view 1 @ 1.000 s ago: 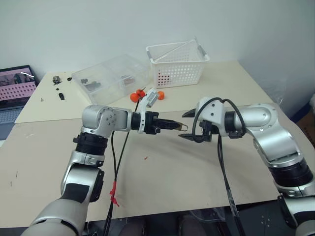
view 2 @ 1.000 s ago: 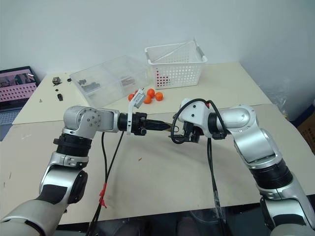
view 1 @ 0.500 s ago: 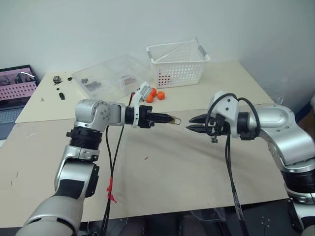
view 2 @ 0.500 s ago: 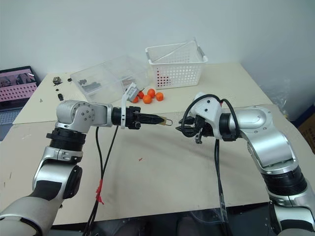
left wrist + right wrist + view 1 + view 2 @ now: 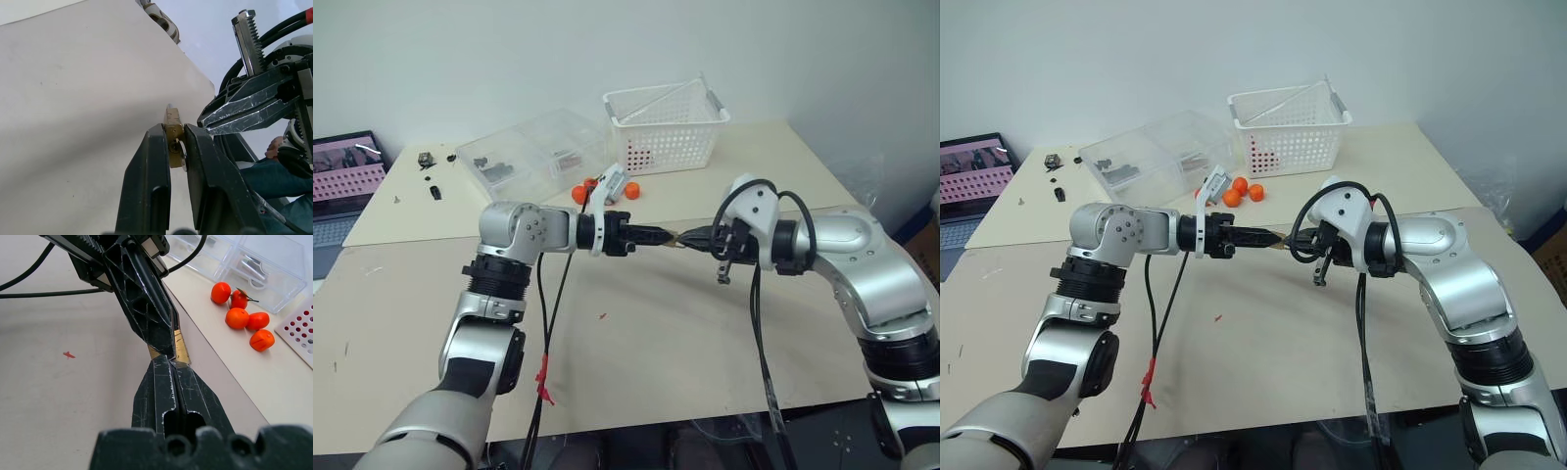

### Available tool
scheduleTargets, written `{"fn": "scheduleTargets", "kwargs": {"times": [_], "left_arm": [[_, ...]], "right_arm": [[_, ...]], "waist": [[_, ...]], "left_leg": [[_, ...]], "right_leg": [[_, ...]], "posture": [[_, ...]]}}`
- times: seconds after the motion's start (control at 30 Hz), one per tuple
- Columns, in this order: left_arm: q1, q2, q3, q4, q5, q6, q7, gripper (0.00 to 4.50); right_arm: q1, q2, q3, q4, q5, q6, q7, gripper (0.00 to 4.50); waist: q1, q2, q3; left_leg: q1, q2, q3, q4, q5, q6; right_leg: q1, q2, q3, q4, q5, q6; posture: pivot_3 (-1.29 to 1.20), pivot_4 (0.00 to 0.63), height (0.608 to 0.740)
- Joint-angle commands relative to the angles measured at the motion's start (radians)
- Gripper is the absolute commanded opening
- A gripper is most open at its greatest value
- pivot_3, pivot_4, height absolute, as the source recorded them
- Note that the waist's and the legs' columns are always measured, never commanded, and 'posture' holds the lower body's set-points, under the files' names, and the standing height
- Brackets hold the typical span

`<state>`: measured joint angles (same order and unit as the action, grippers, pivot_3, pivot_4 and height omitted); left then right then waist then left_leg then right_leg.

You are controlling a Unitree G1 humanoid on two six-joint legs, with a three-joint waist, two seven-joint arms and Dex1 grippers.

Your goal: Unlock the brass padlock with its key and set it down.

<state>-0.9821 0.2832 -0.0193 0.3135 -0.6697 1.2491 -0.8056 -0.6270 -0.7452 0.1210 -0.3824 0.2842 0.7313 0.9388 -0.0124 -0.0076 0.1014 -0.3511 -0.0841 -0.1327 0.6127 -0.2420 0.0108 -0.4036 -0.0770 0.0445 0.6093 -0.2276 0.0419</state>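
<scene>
Both hands, left [image 5: 175, 142] and right [image 5: 172, 363], hide most of the brass padlock [image 5: 172, 128].

Silver-grey arms, black joint bands, black cables, red tape, black-fingered hands.

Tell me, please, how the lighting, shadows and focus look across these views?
Left eye view: even, soft light, with only faint shadows on the table. Left wrist view: the brass padlock between the left end effector fingers is fairly sharp, the right end effector shows bright glare on its scuffed fingers. Right wrist view: its own base is dark and soft, the orange fruits crisp.
</scene>
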Motion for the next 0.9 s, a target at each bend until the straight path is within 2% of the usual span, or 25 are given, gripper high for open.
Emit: {"fn": "scheduleTargets", "kwargs": {"times": [0.03, 0.57, 0.9], "left_arm": [[-0.041, -0.009, 0.028, -0.042, -0.021, 0.008, 0.01, 0.05], [-0.03, -0.009, 0.094, -0.129, -0.072, 0.111, 0.06, 0.05], [-0.016, -0.017, 0.121, -0.165, -0.104, 0.142, 0.105, 0.05]], "right_arm": [[-0.031, -0.003, -0.009, -0.014, 0.007, 0.002, -0.012, 0.03], [0.005, -0.041, 0.001, 0.059, -0.025, -0.098, 0.024, 0.03], [-0.015, -0.023, 0.026, 0.105, -0.037, -0.144, 0.034, 0.03]], "waist": [[0.0, 0.0, 0.0], [0.0, -0.001, 0.0], [0.0, -0.001, 0.0]], "left_leg": [[0.0, 0.0, 0.0, 0.0, 0.0, 0.0], [-0.001, -0.002, 0.001, 0.003, 0.0, 0.0], [-0.001, -0.002, 0.001, 0.004, 0.0, 0.0]], "right_leg": [[0.0, 0.0, 0.0, 0.0, 0.0, 0.0], [0.0, -0.001, 0.0, 0.0, 0.0, 0.0], [0.0, -0.001, 0.0, 0.001, 0.0, 0.0]], "posture": [[0.0, 0.15, 0.74], [0.0, 0.15, 0.74], [0.0, 0.15, 0.74]]}}
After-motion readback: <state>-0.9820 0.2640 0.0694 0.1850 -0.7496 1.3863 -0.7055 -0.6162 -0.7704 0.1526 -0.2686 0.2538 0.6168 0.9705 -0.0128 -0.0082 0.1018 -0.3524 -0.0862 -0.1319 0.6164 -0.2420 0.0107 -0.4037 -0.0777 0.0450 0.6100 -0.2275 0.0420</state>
